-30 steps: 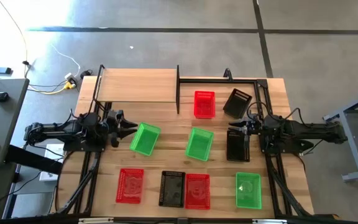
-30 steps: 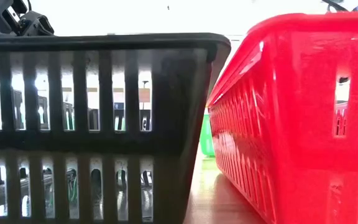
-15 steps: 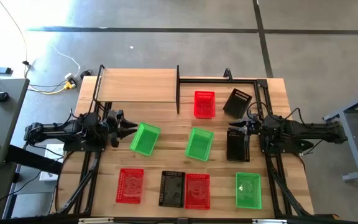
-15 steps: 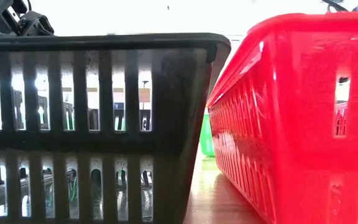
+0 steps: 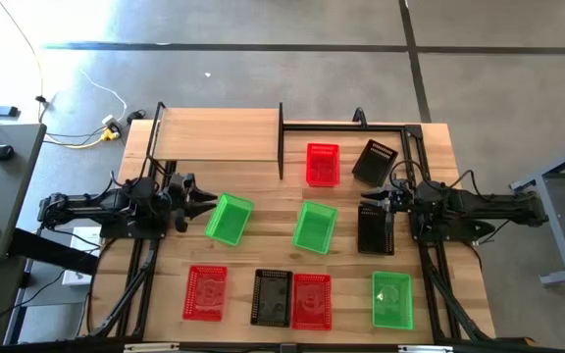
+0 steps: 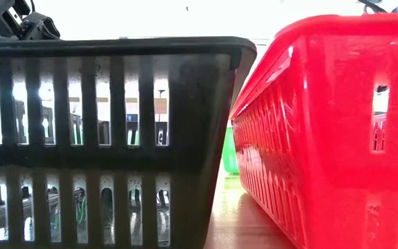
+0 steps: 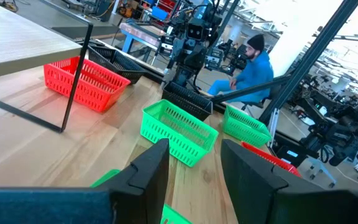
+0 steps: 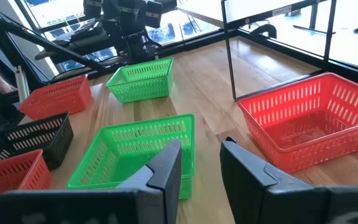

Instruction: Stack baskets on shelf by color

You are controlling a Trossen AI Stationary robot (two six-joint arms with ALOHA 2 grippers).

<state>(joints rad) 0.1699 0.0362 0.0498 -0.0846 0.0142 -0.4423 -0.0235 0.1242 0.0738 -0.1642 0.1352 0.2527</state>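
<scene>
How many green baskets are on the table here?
3: one by the left hand, one mid-table, one at the front right corner. None on the shelf.

I work in a robotics lab — beyond my wooden table stand more robot rigs on metal frames, a person seated among them, cables trailing over bare concrete floor.

Both arms raised above the table – left gripper, right gripper – jaws apart.
</scene>
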